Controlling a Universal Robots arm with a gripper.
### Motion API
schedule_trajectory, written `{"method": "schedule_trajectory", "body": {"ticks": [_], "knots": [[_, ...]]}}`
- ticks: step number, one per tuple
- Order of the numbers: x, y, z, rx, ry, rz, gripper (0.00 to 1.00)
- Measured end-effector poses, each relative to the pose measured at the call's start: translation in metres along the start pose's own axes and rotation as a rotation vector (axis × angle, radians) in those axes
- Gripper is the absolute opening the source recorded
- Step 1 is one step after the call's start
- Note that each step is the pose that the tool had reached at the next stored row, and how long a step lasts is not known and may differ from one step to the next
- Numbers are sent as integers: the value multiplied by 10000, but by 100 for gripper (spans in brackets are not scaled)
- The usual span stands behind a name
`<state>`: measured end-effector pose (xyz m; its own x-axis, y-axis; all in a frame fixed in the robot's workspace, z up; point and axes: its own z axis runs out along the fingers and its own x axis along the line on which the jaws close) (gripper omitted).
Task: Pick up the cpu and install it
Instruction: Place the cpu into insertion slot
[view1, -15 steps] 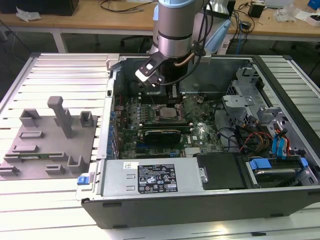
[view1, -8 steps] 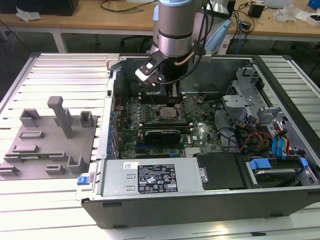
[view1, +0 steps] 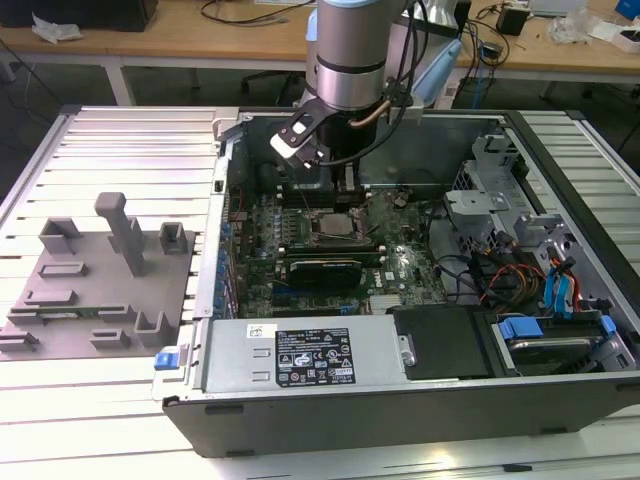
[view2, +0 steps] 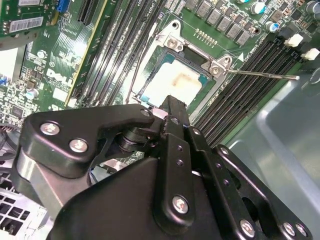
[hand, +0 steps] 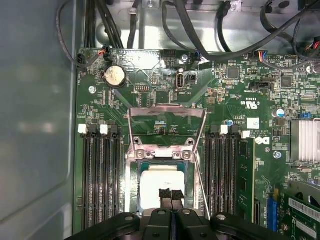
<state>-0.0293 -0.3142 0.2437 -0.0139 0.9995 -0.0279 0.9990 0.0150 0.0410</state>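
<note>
— Jaws first: in the first wrist view we see the gripper (hand: 171, 194) with its two tips pressed together, and nothing between them that we can make out.
— So we aren't carrying the cpu?
— No. The cpu (hand: 159, 185) lies flat in the socket (hand: 135, 180) on the motherboard (hand: 240, 100), pale top up. The closed tips sit right over one edge of it. Whether they touch it, we cannot tell.
— Then picking up and placing look done to us.
— We think so. But the metal retention frame (hand: 160, 148) stands tilted up off the socket, and in the second wrist view the thin lever (view2: 260, 75) sticks out sideways, unlatched.
— So, by our reckoning, the chip is in but not clamped. The frame and the lever remain to be closed.
</note>
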Motion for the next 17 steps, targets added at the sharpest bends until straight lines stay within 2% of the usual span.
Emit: {"method": "schedule_trajectory", "body": {"ticks": [6,8,17], "knots": [[-2,3,-70,0,0,0,11],[-4,5,-127,1,0,0,11],[-8,12,-293,0,-1,0,11]]}}
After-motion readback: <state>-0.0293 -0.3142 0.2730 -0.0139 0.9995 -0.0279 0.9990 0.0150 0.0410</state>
